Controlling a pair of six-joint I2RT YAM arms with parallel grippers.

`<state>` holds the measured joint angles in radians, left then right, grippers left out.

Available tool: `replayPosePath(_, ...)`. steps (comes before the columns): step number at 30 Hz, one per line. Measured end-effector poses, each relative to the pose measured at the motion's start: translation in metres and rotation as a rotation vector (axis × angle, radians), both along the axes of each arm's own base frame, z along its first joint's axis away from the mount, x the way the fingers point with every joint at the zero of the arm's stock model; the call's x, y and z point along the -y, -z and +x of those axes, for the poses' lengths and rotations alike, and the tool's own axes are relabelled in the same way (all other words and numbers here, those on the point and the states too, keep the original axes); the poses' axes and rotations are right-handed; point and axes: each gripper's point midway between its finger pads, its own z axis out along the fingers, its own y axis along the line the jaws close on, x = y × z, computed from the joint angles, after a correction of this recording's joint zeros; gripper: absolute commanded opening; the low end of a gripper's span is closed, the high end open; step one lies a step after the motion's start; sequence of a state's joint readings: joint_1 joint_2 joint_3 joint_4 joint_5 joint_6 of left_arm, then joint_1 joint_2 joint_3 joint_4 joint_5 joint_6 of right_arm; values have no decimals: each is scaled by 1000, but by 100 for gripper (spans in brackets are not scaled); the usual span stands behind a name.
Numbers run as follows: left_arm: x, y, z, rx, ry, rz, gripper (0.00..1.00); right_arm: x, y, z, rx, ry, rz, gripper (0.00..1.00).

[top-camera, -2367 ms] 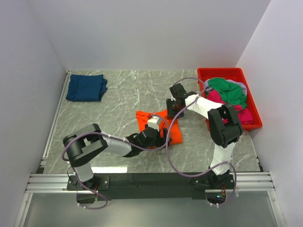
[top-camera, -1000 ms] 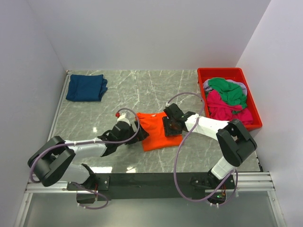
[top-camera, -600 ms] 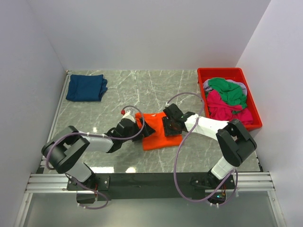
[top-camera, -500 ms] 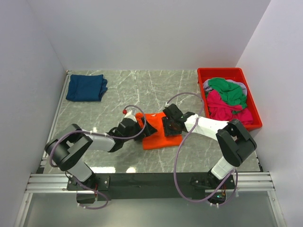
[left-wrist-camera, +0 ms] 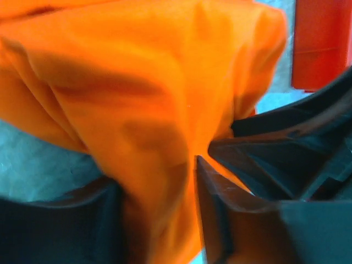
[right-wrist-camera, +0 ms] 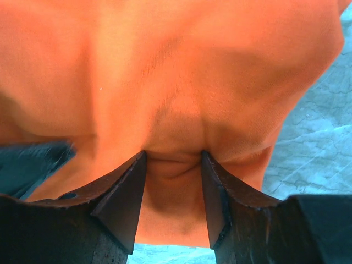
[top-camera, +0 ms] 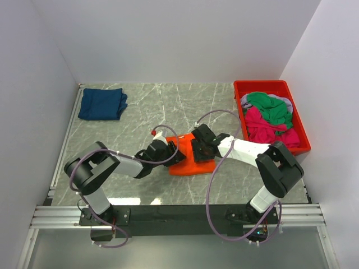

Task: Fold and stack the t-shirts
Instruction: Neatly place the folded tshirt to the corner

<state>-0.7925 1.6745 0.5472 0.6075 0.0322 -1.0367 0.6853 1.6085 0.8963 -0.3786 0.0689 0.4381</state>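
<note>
**Two arms meet over an orange shirt**

A grey-green marbled table [top-camera: 140, 106] fills the top view, with a rigid red plastic bin [top-camera: 238, 89] at its 2 o'clock corner. In the bin lies a loose heap: a green cloth t-shirt [top-camera: 269, 106] on top, a magenta pink cloth t-shirt [top-camera: 263, 126] under it, and a grey cloth t-shirt [top-camera: 287, 102] showing at the heap's 1 o'clock edge. A dark navy blue cloth t-shirt [top-camera: 102, 103], folded, lies at the table's 10 o'clock corner, well apart from the rest. The bright orange cloth t-shirt [top-camera: 190, 162] lies bunched just toward 5 o'clock of the table's middle.

The left gripper [top-camera: 173, 152] is at that shirt's 9 o'clock edge. Its wrist view shows a thick fold of orange cloth filling the gap between the dark fingers [left-wrist-camera: 220, 220]; the jaws are closing on it but not yet clamped. The right gripper [top-camera: 201, 150] sits on the shirt's 1 o'clock part. Its fingers [right-wrist-camera: 124, 192] stand moderately apart with their tips pressed down into the cloth, and a small pucker rises between them unpinched.
</note>
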Motion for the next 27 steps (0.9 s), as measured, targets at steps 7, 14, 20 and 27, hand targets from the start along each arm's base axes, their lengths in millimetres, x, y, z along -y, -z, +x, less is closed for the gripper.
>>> replayPosePath(7, 8, 10, 9, -13, 8, 48, 0, -3, 0, -1, 5, 0, -1, 52)
replayPosePath(14, -5, 9, 21, 19, 3, 159, 0, -2, -2, -2, 9, 3, -1, 52)
replayPosePath(20, -49, 3, 48, 60, -14, 330, 0, -4, -18, 5, 30, 8, 21, 52)
replayPosePath(27, -108, -16, 96, 120, -29, 518, 0, 3, -70, 39, 132, 57, 91, 54)
